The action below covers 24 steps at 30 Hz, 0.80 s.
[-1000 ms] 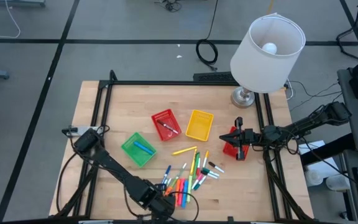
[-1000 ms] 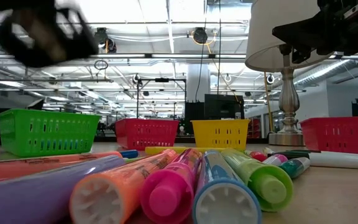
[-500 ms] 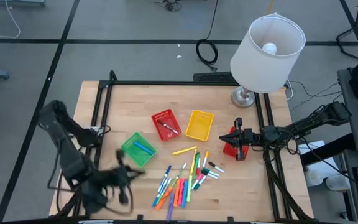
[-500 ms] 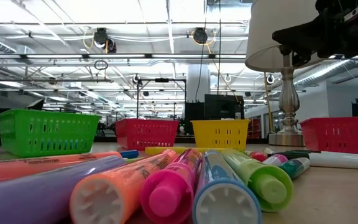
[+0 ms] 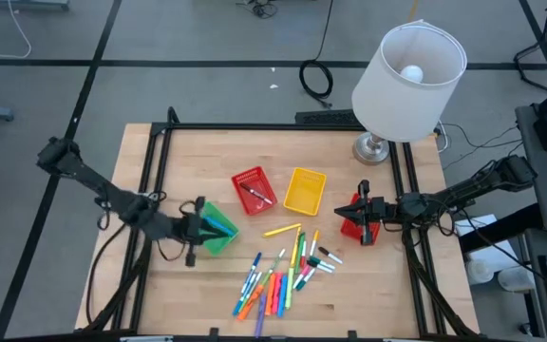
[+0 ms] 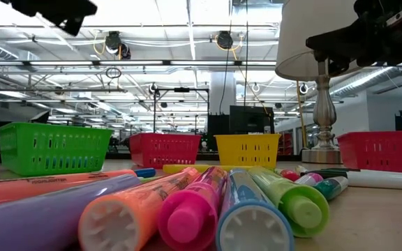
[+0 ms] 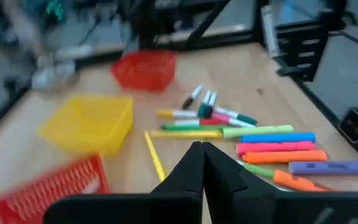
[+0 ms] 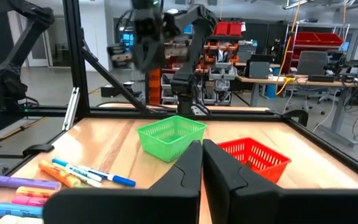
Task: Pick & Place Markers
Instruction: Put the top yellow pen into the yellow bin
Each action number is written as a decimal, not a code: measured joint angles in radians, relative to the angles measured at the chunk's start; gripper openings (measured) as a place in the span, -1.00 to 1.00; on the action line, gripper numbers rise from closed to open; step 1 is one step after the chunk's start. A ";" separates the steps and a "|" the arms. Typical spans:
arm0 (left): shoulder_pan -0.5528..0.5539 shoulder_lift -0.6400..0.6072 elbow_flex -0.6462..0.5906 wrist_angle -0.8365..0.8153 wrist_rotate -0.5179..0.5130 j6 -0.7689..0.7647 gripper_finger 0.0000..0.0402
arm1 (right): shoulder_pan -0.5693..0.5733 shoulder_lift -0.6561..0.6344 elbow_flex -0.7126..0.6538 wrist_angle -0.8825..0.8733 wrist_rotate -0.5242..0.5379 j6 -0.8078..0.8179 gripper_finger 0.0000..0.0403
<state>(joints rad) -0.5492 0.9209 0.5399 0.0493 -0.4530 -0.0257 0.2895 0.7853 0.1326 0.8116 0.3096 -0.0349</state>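
Several markers (image 5: 278,275) in orange, blue, green, pink and yellow lie loose on the wooden table near its front edge; they fill the foreground of the low view (image 6: 208,209). A blue marker (image 5: 219,226) lies in the green basket (image 5: 218,239). My left gripper (image 5: 203,228) hangs shut and empty at the green basket's left side, pointing toward the table's right; its shut fingers (image 7: 202,163) show in the left wrist view. My right gripper (image 5: 359,220) is shut and empty over the small red basket (image 5: 351,226) at the right.
A red basket (image 5: 253,190) with a marker in it and a yellow basket (image 5: 304,190) stand mid-table. A lamp (image 5: 408,71) stands at the back right. A black frame (image 5: 283,125) runs round the tabletop. Bare wood lies behind the baskets.
My left gripper has left the markers at the table's near edge, swung toward the left edge and risen, then come to the green basket. It has tipped from pointing down to nearly level. The markers lie where they were.
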 joint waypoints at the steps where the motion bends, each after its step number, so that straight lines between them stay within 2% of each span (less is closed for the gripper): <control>1: 0.012 -0.039 -0.004 -0.002 0.006 0.041 -0.99 | 0.000 0.000 0.000 -0.004 0.000 0.002 -1.00; 5: 0.071 -0.233 -0.006 -0.102 0.039 0.154 -0.99 | 0.000 0.000 0.000 -0.010 0.001 -0.004 -1.00; 9: 0.207 -0.426 -0.006 -0.178 0.222 0.239 -0.99 | -0.009 0.000 0.000 -0.010 0.002 -0.030 -1.00; 13: 0.399 -0.554 -0.007 -0.276 0.400 0.248 -0.99 | -0.054 0.000 0.000 -0.012 0.003 -0.033 -1.00; 16: 0.518 -0.649 -0.012 -0.364 0.486 0.227 -0.99 | -0.083 0.000 0.000 -0.033 0.003 -0.033 -1.00; 20: 0.615 -0.740 -0.099 -0.265 0.573 0.174 -0.99 | -0.107 0.000 0.000 -0.054 0.002 -0.033 -1.00; 24: 0.662 -0.725 -0.200 -0.155 0.593 0.071 -1.00 | -0.125 0.000 0.000 -0.051 -0.001 -0.035 -1.00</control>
<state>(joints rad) 0.1129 0.1958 0.3397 -0.1056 0.1396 0.0455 0.1647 0.7856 0.1326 0.7607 0.3084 -0.0704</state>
